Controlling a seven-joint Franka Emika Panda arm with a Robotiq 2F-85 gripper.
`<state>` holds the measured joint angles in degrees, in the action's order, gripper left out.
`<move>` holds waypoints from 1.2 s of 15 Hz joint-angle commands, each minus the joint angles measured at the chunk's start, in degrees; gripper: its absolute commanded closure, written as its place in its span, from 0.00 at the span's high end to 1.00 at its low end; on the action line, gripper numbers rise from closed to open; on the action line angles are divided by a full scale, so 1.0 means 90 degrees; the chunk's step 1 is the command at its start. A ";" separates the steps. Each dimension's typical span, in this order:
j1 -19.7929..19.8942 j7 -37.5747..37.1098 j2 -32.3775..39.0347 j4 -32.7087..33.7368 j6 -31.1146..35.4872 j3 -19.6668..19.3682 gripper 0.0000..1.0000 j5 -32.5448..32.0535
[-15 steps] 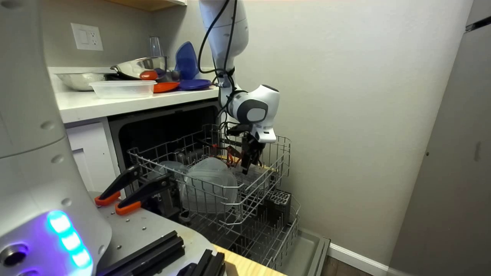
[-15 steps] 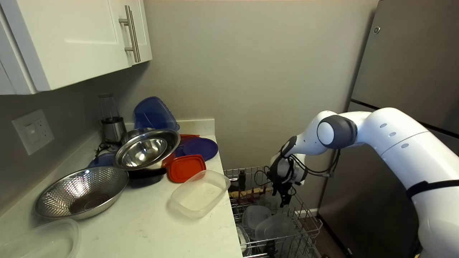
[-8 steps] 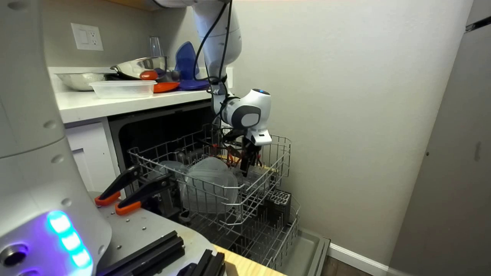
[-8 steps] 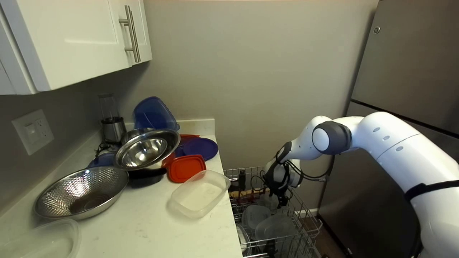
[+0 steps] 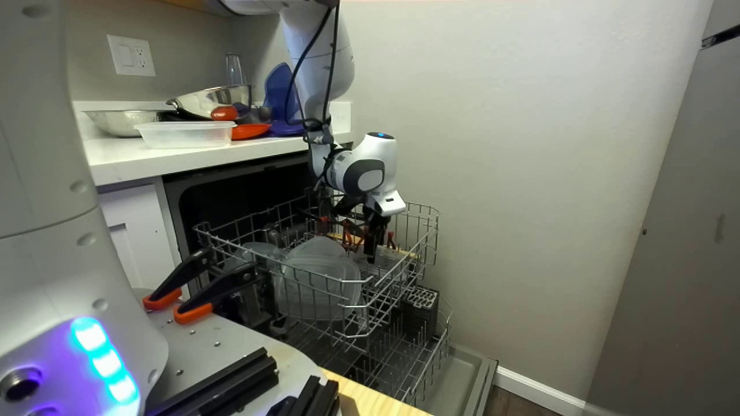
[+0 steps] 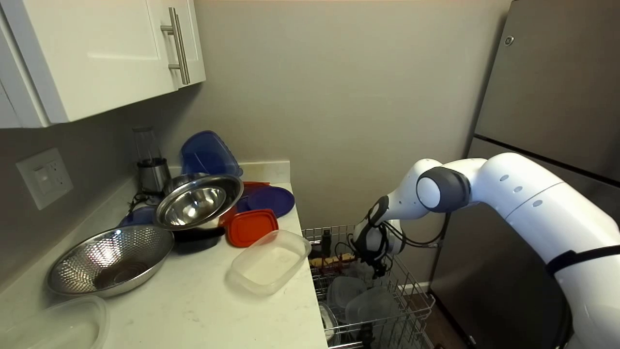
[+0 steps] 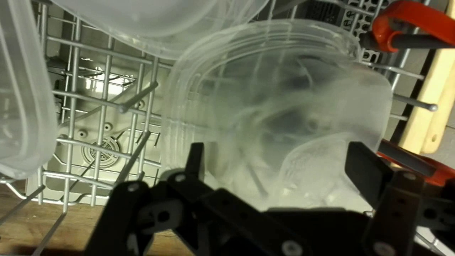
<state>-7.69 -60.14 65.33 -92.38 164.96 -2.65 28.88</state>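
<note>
My gripper (image 7: 279,160) is open, its two black fingers wide apart in the wrist view. A clear, frosted plastic container (image 7: 302,81) lies between and beyond the fingers; whether they touch it I cannot tell. Nothing is visibly gripped. More clear containers stand near it, at the top (image 7: 170,17) and the left edge (image 7: 25,92) of the wrist view. In both exterior views the gripper (image 5: 372,257) (image 6: 379,271) points down into the upper dishwasher rack (image 5: 341,283). Frosted containers (image 5: 318,283) (image 6: 372,305) stand closer to the rack's front.
Red-handled utensils (image 7: 412,25) and a wooden piece (image 7: 430,103) lie beside the container. Rack tines (image 7: 135,96) stick up nearby. The counter (image 6: 203,300) holds metal bowls (image 6: 198,201), a colander (image 6: 111,261), lids and a clear tub (image 6: 271,261). A wall (image 5: 520,173) stands close behind.
The arm and hand have turned slightly in both exterior views, with the fingers staying inside the rack. The frosted containers have shifted slightly.
</note>
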 commanded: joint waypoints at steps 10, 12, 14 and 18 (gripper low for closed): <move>-0.0539 -0.0029 -0.0344 -0.0107 0.1189 -0.0322 1.00 -0.0340; -0.0641 -0.0044 -0.0392 -0.0110 0.1253 -0.0445 1.00 -0.0412; -0.0734 -0.0046 -0.0350 0.0018 0.1557 -0.0616 1.00 -0.0469; -0.0856 -0.0048 -0.0236 0.0239 0.1973 -0.0877 1.00 -0.0403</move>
<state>-14.30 -60.12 62.06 -91.03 179.62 -8.77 26.04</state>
